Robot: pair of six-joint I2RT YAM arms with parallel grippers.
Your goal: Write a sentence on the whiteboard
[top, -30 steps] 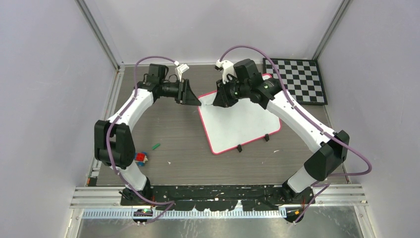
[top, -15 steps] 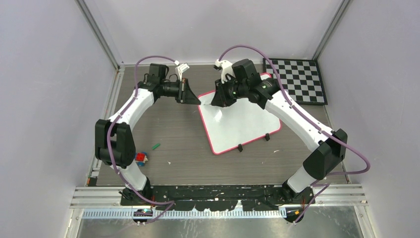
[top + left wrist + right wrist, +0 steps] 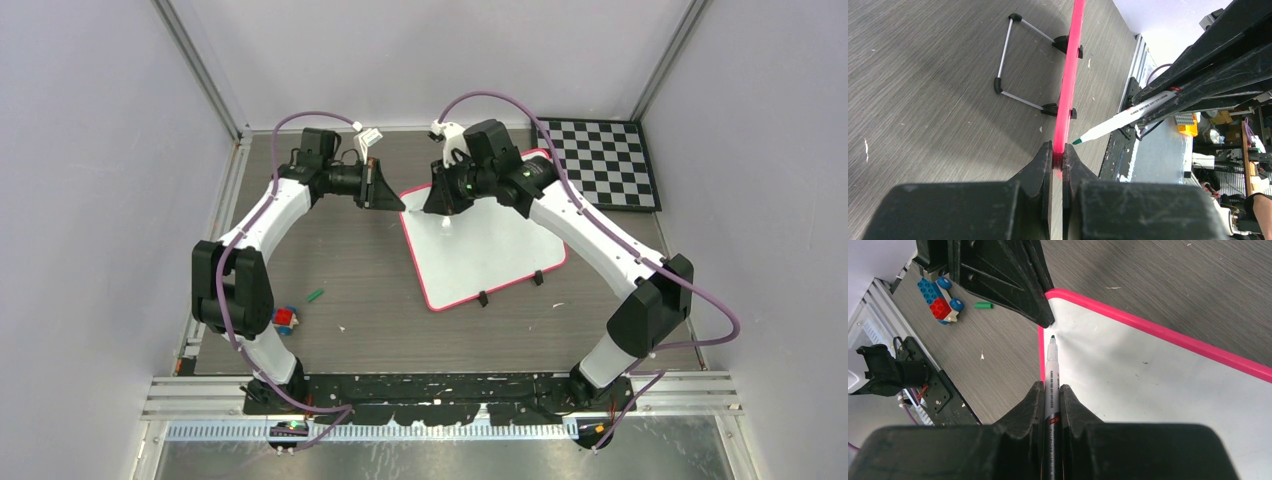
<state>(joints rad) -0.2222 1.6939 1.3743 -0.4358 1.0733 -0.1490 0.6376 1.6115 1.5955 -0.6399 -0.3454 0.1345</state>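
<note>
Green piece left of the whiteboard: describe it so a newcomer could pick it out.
Start at the pink-rimmed whiteboard and look left across the grey table. Near the left arm's elbow lies a short green cylinder, beside a toy brick car; it alone is plain green, wheel-less.

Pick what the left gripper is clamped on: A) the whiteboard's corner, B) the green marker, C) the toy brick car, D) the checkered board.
A: the left wrist view shows the left gripper shut on the pink rim of the whiteboard, while the right gripper holds the green-tipped marker.
</note>
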